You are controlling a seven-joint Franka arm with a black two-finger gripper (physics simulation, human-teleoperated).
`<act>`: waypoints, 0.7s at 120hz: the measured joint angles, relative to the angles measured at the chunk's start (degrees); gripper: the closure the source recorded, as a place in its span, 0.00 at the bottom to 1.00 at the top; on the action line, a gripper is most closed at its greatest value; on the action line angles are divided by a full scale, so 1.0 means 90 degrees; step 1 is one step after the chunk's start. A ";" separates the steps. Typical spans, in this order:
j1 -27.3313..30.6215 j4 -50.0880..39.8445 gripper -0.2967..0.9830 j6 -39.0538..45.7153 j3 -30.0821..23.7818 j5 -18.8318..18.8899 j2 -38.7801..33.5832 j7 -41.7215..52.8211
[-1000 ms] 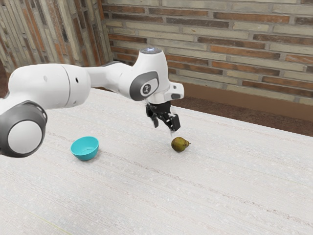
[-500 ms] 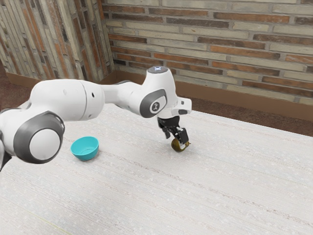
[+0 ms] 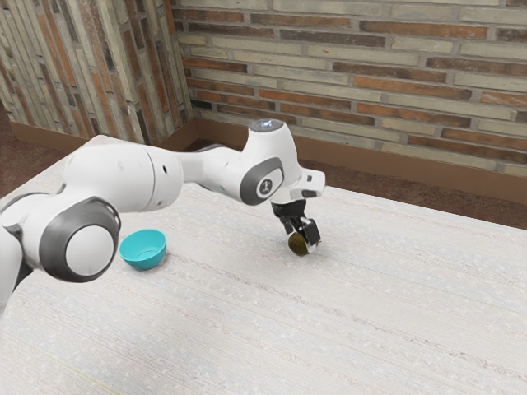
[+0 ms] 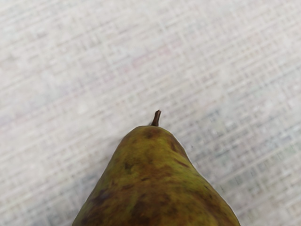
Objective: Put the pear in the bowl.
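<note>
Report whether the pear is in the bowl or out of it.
Out: in the exterior view, the pear is at the gripper, apart from the turquoise bowl, whose visible inside is empty.

Pincer (image 3: pixel 305 237): black, plastic-looking, mostly matt, with small pale glints.
Arm (image 3: pixel 111 176): smooth white shell above the pincer, plastic in look, softly satin, set with smooth dark gray joint rings.
Pear (image 4: pixel 153 183): mottled skin at the pincer, smooth with a faint sheen; its stem (image 4: pixel 156 118) looks dry and woody.
Bowl (image 3: pixel 143 257): smooth turquoise, apart from the pincer toward the exterior view's left, low in gloss; plastic or ceramic, impossible to tell.
Desk (image 3: pixel 329 329): pale, matt, finely ribbed top beneath the pincer, woven-looking like cloth.
Wall (image 3: pixel 354 66): rough, matt brick beyond the pincer.
</note>
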 joint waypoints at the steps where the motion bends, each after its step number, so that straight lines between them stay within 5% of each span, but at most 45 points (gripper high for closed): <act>1: 0.0000 0.0000 0.23 0.0002 0.0000 -0.0001 0.0003 0.0005; 84: -0.0019 -0.0074 0.29 0.0338 0.0012 -0.0003 0.0106 0.0207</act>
